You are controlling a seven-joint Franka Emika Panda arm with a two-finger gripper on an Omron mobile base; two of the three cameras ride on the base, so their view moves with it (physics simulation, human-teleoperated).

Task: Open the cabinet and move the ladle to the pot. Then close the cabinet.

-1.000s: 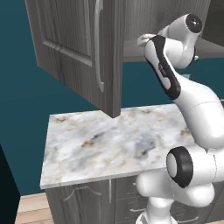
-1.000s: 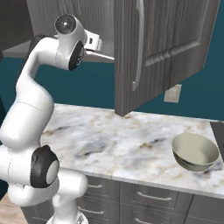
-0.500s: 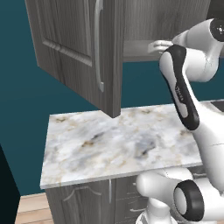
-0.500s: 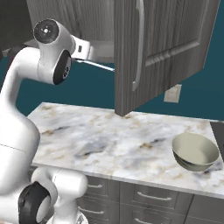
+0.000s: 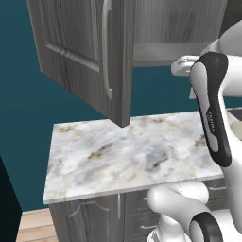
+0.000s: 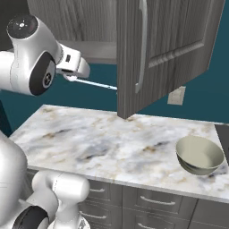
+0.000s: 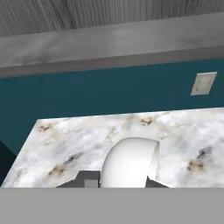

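The cabinet hangs above the counter with its door swung wide open toward me. My gripper hovers just in front of the cabinet's bottom shelf, left of the open door, shut on the ladle. The ladle's slim silver handle sticks out sideways toward the door's edge. In the hand view the ladle's pale rounded bowl sits between my fingertips, with my gripper at the bottom edge. The pot, grey-olive with a paler inside, stands on the counter's right end, well below and right of the gripper.
A marble counter spreads below the cabinet, over grey drawers. A wall outlet sits on the teal wall behind the door. The open door's lower corner hangs low over the counter between gripper and pot.
The arm has swung nearer the cameras. The hand with the ladle has come down and a little outward from the shelf.
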